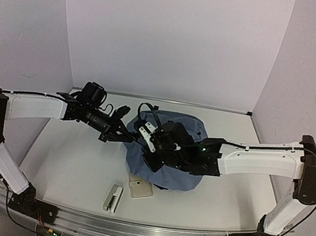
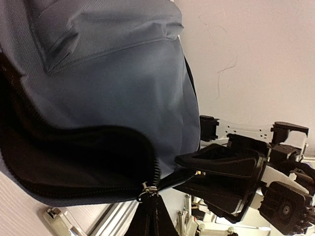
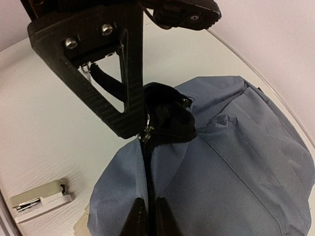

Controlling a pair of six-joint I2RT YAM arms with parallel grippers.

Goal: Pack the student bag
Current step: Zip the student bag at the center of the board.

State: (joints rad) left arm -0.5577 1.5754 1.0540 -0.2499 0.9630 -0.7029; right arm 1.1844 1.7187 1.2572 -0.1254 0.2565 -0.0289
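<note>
The slate-blue student bag (image 1: 172, 163) lies in the middle of the table. Its black main zip is partly open, with a dark opening showing in the left wrist view (image 2: 74, 157). My left gripper (image 1: 122, 129) is at the bag's left top edge, its fingers (image 2: 150, 219) closed together at the metal zip slider (image 2: 146, 192). My right gripper (image 1: 149, 146) is slightly open around the closed zip seam of the bag (image 3: 147, 219), just below the slider (image 3: 146, 130). The two grippers are close together over the zip.
A white-grey stapler (image 1: 113, 198) and a flat beige pad (image 1: 140, 188) lie on the table in front of the bag. The stapler also shows in the right wrist view (image 3: 42, 200). White walls enclose the table's back and sides.
</note>
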